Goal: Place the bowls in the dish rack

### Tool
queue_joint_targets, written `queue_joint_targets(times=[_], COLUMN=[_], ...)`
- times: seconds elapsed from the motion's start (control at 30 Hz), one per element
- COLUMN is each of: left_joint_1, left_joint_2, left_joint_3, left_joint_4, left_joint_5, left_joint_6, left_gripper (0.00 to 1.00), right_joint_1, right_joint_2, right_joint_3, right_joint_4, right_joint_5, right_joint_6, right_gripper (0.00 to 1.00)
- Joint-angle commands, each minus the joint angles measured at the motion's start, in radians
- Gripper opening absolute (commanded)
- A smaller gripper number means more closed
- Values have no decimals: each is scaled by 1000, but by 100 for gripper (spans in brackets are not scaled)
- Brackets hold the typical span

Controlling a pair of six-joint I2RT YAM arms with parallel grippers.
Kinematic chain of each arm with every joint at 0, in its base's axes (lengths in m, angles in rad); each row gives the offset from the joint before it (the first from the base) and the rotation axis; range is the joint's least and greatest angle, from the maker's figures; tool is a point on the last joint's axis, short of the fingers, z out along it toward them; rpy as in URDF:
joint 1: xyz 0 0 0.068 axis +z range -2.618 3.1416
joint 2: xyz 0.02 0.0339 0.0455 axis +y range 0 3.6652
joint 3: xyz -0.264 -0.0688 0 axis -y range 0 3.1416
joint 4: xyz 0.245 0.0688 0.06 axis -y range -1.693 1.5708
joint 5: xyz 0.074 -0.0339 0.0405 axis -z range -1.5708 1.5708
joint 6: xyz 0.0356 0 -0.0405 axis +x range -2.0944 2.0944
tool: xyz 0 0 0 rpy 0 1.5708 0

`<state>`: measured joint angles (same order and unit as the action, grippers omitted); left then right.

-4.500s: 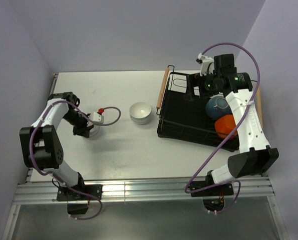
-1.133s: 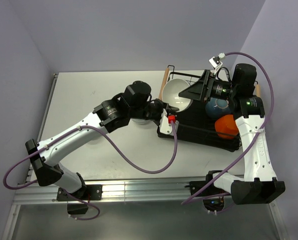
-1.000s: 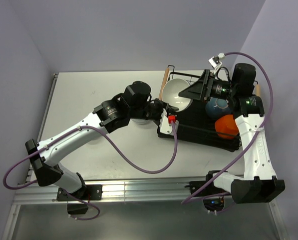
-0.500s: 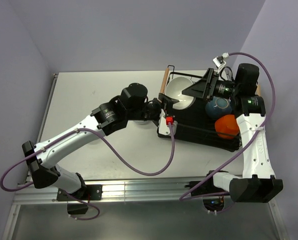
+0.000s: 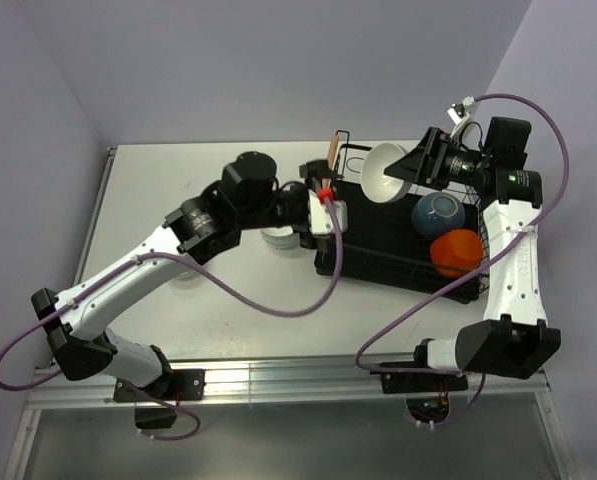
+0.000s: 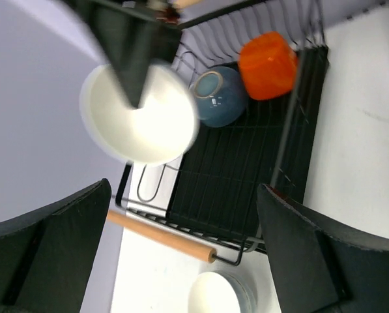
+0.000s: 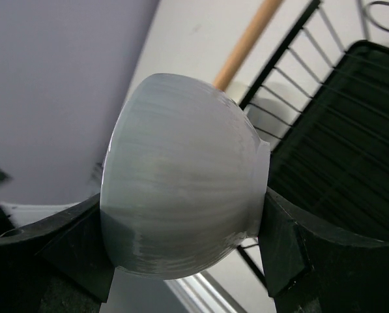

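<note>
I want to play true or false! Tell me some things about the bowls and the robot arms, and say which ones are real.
1. The right gripper holds a white bowl. True.
2. A second white bowl sits on the table, outside the dish rack. True.
3. The orange bowl sits on the table. False: it lies in the dish rack, next to the blue bowl.
4. The left gripper is open and holds nothing. True.
5. The blue bowl is in the left gripper. False: it rests in the dish rack.
</note>
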<state>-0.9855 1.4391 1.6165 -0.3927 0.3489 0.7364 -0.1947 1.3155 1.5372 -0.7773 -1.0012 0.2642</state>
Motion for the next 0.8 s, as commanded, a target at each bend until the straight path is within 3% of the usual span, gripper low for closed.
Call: queue_joint_targets(times=[0.0,0.23,0.33,0.53,0.77], left_joint_1=[53,220,280,323,366], left_joint_2=[-13,-16,-20,-121,-164], left_joint_3=[118,169,166,-10,-70], left_joint_4=[-15,-28,-29,84,94], left_joint_5=[-13,45,68,42,15], left_joint_6=[-250,-581,-653,-678,-710], left_gripper=[100,100,100,100,99], right_joint_1=[-8,-9,-5,40,141], right_joint_2=[19,74,114,159,218], right_joint_3=[69,87,103,86,67], right_joint_4=[-42,-62,-77,-39,-1], right_joint_5=[100,294,381,559,791], right_joint_6=[-158,-253,-304,-345,-372], right_gripper=[0,0,0,0,0])
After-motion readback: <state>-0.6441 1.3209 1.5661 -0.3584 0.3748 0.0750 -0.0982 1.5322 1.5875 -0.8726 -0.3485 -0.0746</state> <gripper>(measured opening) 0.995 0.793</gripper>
